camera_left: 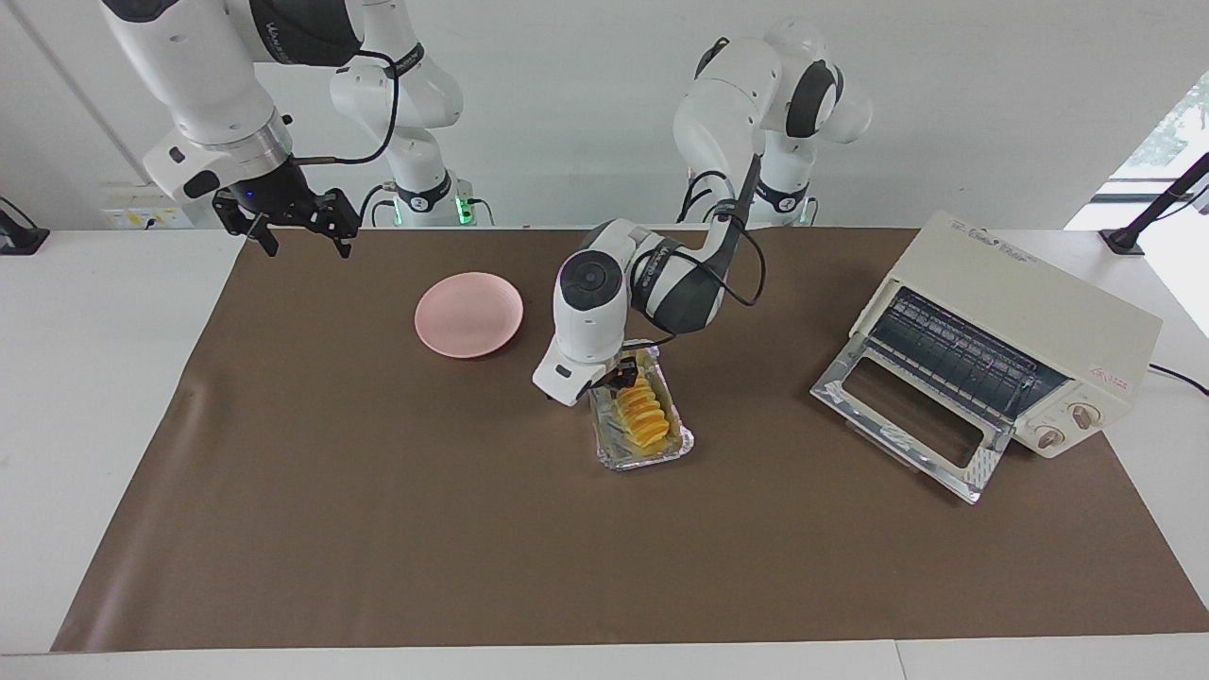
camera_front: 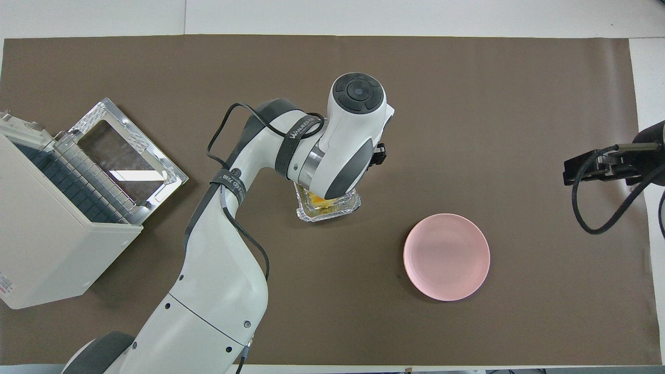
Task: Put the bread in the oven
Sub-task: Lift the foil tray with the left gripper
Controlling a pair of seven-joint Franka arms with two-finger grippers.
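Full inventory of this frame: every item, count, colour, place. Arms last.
bread: 1, yellow-orange, lying in the foil tray.
foil tray: 1, silver, on the mat mid-table, between plate and oven.
plate: 1, pink, on the mat toward the right arm's end, nearer the robots than the tray.
oven: 1, cream-white, at the left arm's end, door dropped open, rack showing.
mat: 1, brown, covering the table.
left gripper: 1, black, down at the bread's end nearer the robots.
right gripper: 1, black, open, waiting raised over the mat's edge at its own end.
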